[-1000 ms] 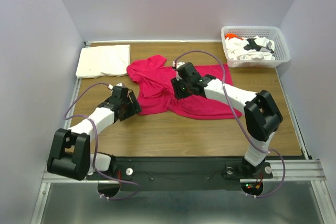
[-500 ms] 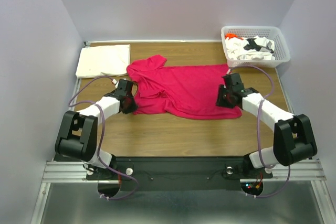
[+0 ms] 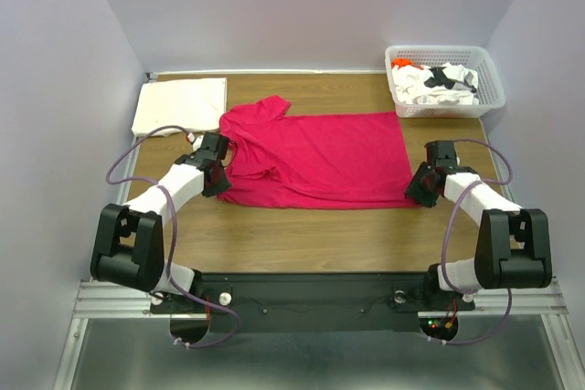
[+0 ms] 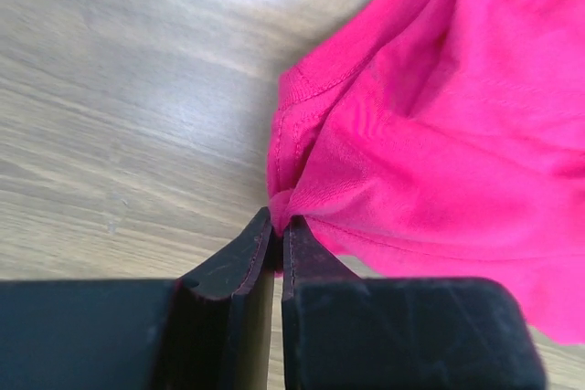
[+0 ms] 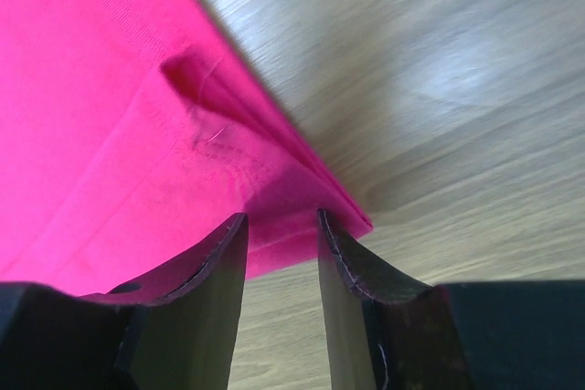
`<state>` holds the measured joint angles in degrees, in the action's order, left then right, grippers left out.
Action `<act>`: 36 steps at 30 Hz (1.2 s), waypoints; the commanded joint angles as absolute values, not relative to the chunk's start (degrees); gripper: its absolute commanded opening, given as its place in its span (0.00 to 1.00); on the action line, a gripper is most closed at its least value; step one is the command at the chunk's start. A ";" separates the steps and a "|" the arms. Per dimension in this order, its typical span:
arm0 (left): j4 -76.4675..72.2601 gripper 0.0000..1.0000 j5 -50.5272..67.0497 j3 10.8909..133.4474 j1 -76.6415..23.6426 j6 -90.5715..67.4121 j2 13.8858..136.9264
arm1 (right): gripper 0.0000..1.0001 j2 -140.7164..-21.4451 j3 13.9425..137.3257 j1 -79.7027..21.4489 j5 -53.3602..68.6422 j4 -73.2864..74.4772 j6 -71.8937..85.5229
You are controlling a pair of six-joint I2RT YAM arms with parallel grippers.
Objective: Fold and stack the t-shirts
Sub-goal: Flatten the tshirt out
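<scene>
The magenta shirt (image 3: 315, 157) lies spread across the middle of the table (image 3: 302, 226), its length running left to right, with some bunching at its left end. The left gripper (image 4: 277, 226) has its jaws pressed almost together on a small gathered bit of that left edge. At the lower right corner, the right gripper (image 5: 281, 235) has its jaws only part-closed, with the doubled hem loose beneath them.

The step in hand looks like flattening before the first fold. It would go best if both arms pulled apart evenly and low to the wood, so the left-end wrinkles ease out without dragging the cloth sideways.

A folded cream shirt (image 3: 180, 105) waits at upper left. The basket (image 3: 494, 89) at upper right holds printed shirts (image 3: 434, 79).
</scene>
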<state>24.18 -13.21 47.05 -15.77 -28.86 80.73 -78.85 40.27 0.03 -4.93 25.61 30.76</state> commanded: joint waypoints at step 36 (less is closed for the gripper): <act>26.64 0.74 -1.24 49.57 -18.98 -31.29 69.34 | 0.33 -84.63 59.23 -18.19 15.11 23.03 11.09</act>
